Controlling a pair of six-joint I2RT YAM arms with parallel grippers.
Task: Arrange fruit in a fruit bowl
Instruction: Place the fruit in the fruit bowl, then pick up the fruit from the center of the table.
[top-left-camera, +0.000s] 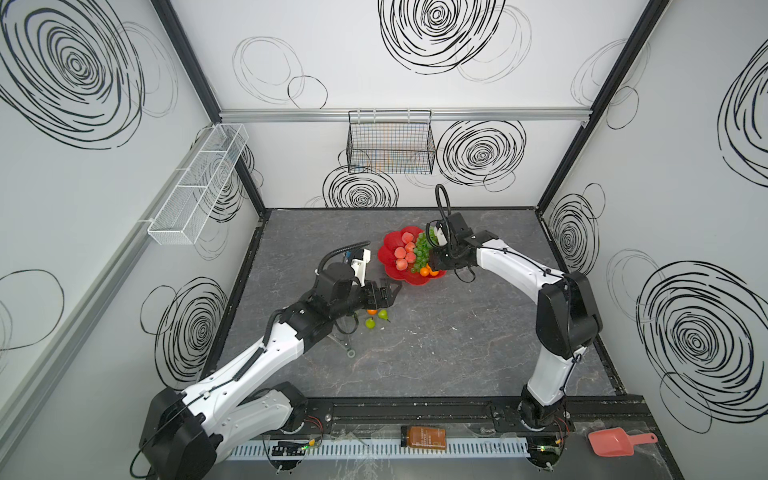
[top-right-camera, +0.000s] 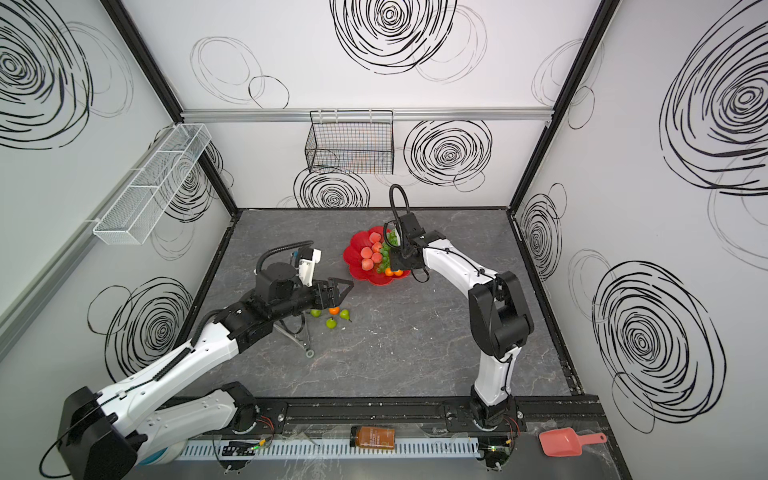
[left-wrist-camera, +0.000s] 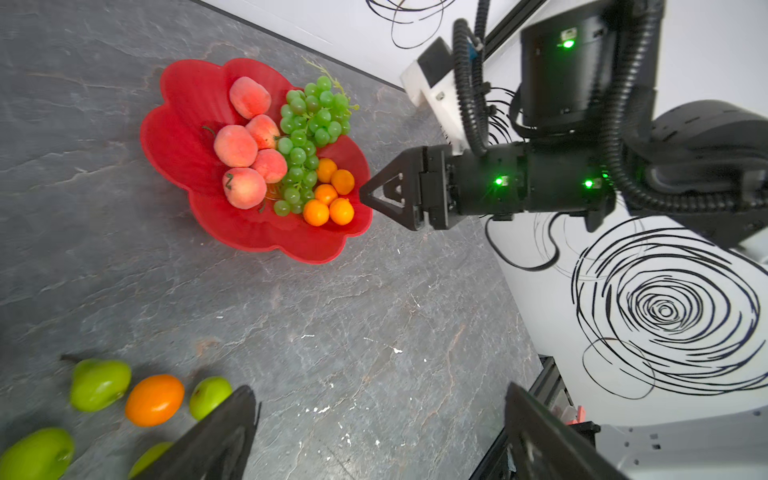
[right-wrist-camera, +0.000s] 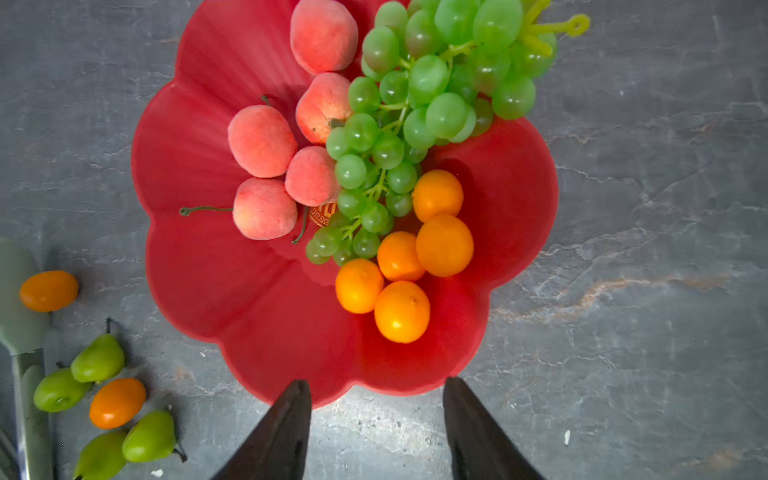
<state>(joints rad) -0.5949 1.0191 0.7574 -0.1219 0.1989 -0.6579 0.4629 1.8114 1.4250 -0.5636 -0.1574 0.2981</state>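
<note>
**Watching a loaded red bowl**

I see the scalloped fruit bowl (right-wrist-camera: 199, 270) on the bench (right-wrist-camera: 644, 332), holding peaches (right-wrist-camera: 262, 141), grapes (right-wrist-camera: 428, 79) and tangerines (right-wrist-camera: 444, 245). Its gold emblem (right-wrist-camera: 322, 214) carries unreadable lettering. My right fingers (right-wrist-camera: 291, 424) and left fingers (left-wrist-camera: 224, 432) stand released, empty.

Far centre of table (top-left-camera: 415, 353): red fruit bowl (top-left-camera: 390, 245); holds peaches (top-left-camera: 401, 264), grapes (top-left-camera: 420, 254), tangerines (top-left-camera: 424, 272). At bowl's right edge: right gripper (top-left-camera: 434, 261). Just short of bowl: left gripper (top-left-camera: 394, 289), above loose tangerine (top-left-camera: 372, 311) and green pears (top-left-camera: 382, 314). On back wall: black wire basket (top-left-camera: 390, 145)
</note>
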